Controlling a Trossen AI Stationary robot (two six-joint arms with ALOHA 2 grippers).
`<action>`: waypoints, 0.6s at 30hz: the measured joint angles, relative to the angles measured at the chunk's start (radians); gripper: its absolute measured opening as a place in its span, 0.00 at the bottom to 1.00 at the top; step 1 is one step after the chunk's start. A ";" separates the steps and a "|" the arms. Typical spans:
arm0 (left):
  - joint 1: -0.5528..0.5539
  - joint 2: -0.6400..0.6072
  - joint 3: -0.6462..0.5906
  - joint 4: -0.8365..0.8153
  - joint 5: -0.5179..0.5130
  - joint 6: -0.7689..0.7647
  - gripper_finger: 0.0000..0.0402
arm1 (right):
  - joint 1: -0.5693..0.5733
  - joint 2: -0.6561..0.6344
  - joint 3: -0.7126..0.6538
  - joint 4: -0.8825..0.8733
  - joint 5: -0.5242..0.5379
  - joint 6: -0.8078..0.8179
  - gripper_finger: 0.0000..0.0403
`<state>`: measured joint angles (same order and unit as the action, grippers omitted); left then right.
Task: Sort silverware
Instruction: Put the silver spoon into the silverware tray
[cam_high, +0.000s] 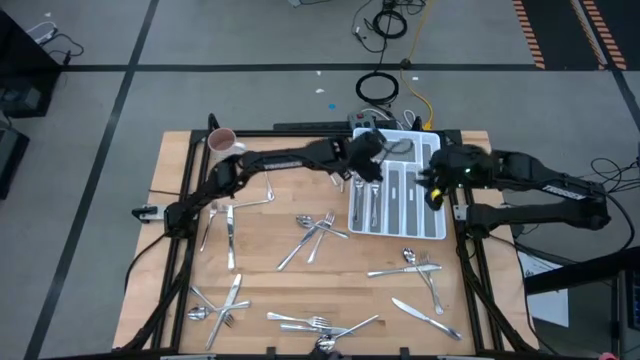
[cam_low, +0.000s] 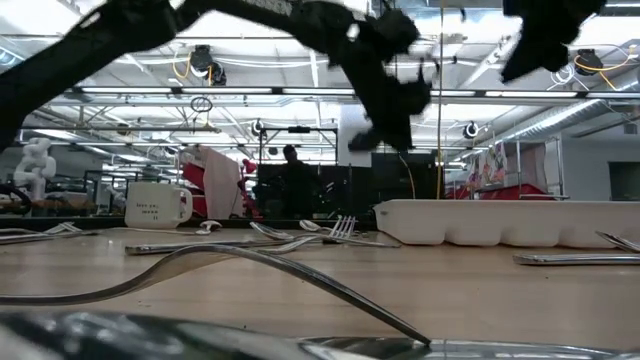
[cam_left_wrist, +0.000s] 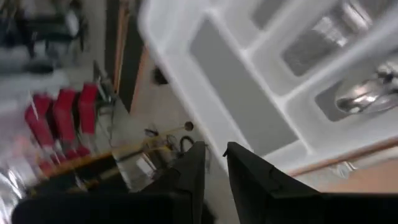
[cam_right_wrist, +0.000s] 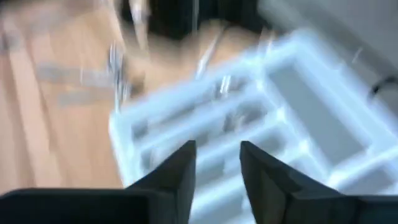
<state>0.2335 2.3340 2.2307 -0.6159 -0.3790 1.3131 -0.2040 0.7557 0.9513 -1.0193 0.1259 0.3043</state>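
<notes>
**Both tools empty above the tray**

Your left tool (cam_left_wrist: 211, 163) hangs over the white compartmented plastic tray (cam_high: 438, 232), fingers slightly apart, gripping nothing. Your right tool (cam_right_wrist: 216, 163) likewise. Slim shiny silverware (cam_high: 318, 232) lies scattered across the wooden surface (cam_high: 260, 262), pointing every way; several pieces lie lengthwise in the tray.

A cutlery tray (cam_high: 440, 232) is sitting near the desk's (cam_high: 300, 290) far right corner, with a few pieces lying in its compartments. A mug (cam_high: 222, 141) is standing at the far left corner. The silverware (cam_high: 318, 232) is lying scattered across the middle and near edge.
</notes>
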 joint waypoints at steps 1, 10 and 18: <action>0.003 -0.033 0.000 -0.023 0.011 -0.056 0.19 | 0.013 0.003 -0.011 -0.015 -0.036 0.011 0.19; 0.057 -0.327 0.002 -0.206 0.117 -0.498 0.19 | 0.168 0.013 -0.227 0.176 -0.241 0.202 0.00; 0.070 -0.451 0.002 -0.325 0.185 -0.622 0.19 | 0.317 0.067 -0.399 0.359 -0.263 0.407 0.00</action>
<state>0.3035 1.8834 2.2330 -0.9405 -0.1944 0.6914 0.1131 0.8228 0.5526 -0.6599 -0.1374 0.7111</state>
